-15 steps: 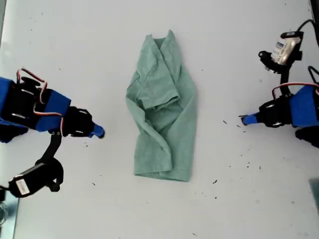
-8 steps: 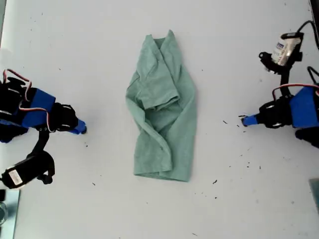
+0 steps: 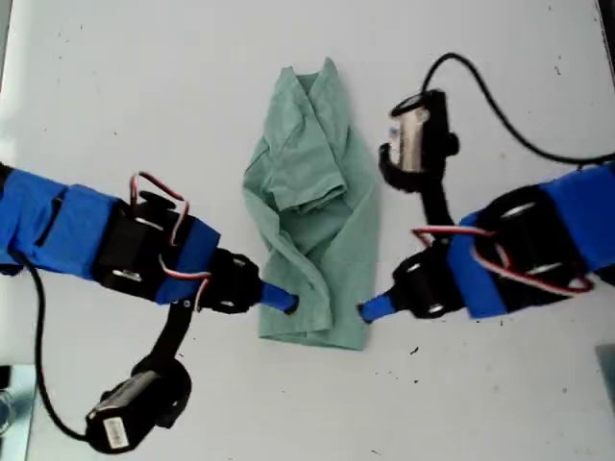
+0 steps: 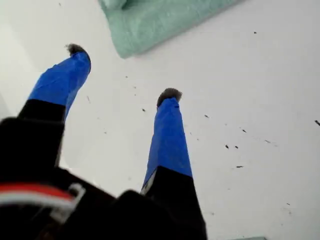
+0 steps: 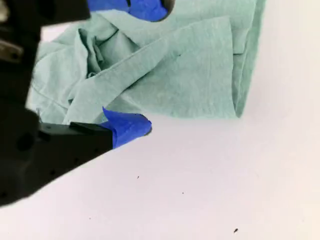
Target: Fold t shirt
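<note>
"Progress on the fold?"

"Pale sage-green soft cloth t-shirt (image 3: 312,221) lies at the exterior view's centre, folded lengthwise and rumpled; crosswise fold not yet done. My first gripper (image 4: 122,72) gapes beside its hem corner, and my second gripper (image 5: 142,67) gapes astride the hem."

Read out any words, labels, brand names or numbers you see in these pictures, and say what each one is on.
No text can be read.
White label on the wrist camera at the exterior view's lower left: print too small and blurred.
Label on the other wrist camera beside the t shirt: too blurred.
T shirt: plain, no print.
Table: only dark specks, no marks or writing.
</note>
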{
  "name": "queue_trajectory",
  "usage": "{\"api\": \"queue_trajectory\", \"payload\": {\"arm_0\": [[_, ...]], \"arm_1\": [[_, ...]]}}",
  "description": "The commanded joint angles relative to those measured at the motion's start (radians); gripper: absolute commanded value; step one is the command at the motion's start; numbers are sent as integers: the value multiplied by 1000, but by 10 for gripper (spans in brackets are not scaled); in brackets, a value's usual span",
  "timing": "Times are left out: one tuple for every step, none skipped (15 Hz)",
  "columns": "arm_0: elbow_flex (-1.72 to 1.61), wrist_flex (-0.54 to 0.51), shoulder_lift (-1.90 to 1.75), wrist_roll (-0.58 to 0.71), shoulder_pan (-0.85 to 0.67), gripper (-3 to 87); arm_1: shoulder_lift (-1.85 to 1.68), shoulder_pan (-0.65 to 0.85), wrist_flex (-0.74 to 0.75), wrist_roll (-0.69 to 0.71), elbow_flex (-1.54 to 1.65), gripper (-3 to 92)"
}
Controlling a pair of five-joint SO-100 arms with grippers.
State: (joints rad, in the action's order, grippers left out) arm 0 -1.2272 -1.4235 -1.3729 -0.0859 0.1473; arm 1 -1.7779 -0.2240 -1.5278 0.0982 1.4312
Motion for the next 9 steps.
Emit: {"api": "queue_trajectory", "payload": {"arm_0": [[75, 6, 25, 15, -15, 321], [86, 6, 52, 28, -28, 321], [98, 6, 86, 35, -37, 323], [117, 9, 124, 44, -41, 325], [140, 15, 169, 49, -43, 327], [152, 35, 215, 52, -48, 327], [167, 61, 264, 61, -54, 328], [209, 74, 342, 77, -61, 298], [249, 74, 417, 106, -61, 221]], "arm_1": [[138, -18, -15, -32, -187, 286], [175, -14, -12, -35, -201, 285], [215, -11, 0, -37, -215, 282], [258, -5, 31, -34, -221, 279], [310, -2, 74, -31, -221, 277], [368, 0, 123, -29, -224, 277], [426, 5, 181, -25, -219, 278], [489, 9, 238, -21, -212, 278], [568, 11, 281, -23, -206, 276]]}}
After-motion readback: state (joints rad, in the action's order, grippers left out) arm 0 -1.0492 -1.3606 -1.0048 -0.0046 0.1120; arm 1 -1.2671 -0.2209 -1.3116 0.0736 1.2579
